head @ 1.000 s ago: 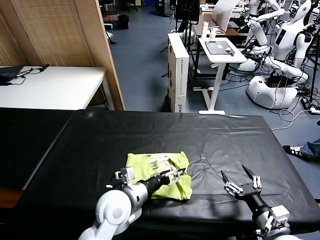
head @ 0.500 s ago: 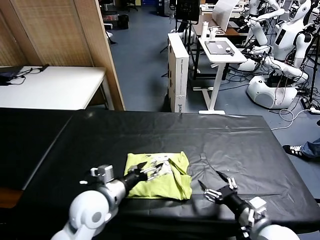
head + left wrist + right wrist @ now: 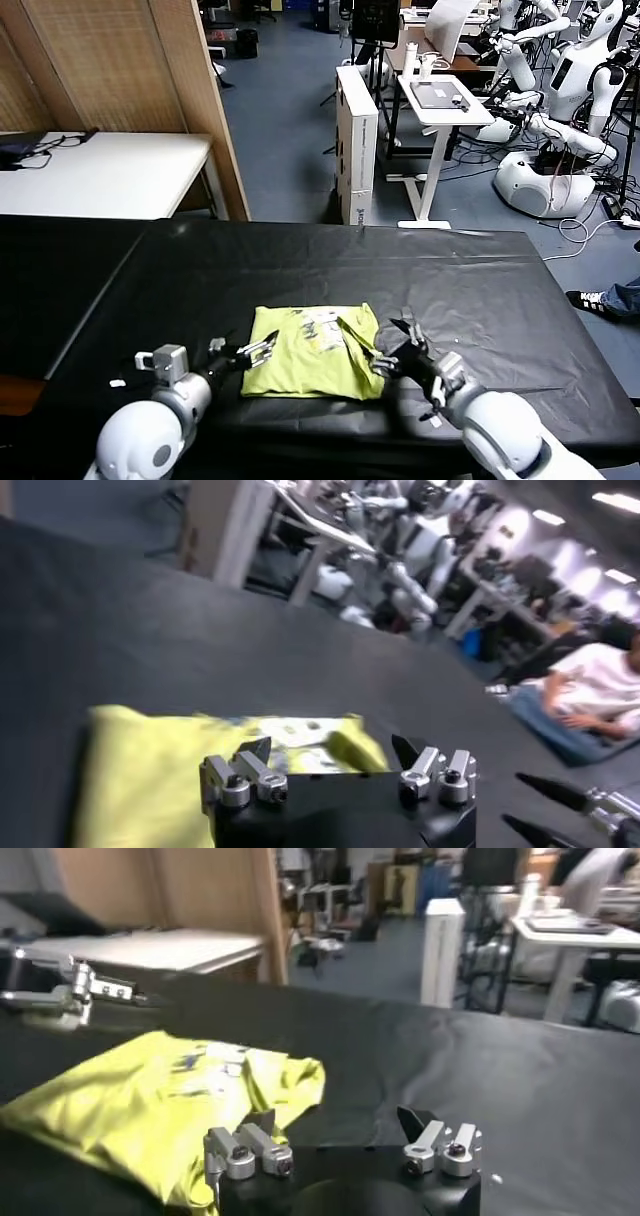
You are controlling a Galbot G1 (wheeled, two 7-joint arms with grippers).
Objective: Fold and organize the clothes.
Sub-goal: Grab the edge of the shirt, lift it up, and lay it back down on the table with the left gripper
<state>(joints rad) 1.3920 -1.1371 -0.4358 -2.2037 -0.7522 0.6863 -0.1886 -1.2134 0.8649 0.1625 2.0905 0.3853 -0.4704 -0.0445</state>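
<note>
The clothes are one lime yellow-green T-shirt (image 3: 312, 355), lying folded into a rough rectangle on the black cloth, with a small white print (image 3: 322, 322) on top. My left gripper (image 3: 260, 348) hovers open at the shirt's left edge, holding nothing. In the left wrist view the T-shirt (image 3: 150, 780) lies just beyond the left gripper (image 3: 330, 748). My right gripper (image 3: 393, 342) stands open at the shirt's right edge, also without anything in it. From the right wrist, the T-shirt (image 3: 150, 1098) spreads ahead of the right gripper (image 3: 335, 1118), one fingertip near a fold.
The black-clothed table (image 3: 450, 270) stretches wide around the shirt, its front edge close below both arms. A white table (image 3: 110, 175) and wooden partition (image 3: 190, 90) stand far left. A white box (image 3: 357, 140), a desk and other robots (image 3: 560, 120) stand beyond the table.
My left gripper has drawn back leftward across the shirt to its left edge. My right gripper has come in from the right to the shirt's right edge.
</note>
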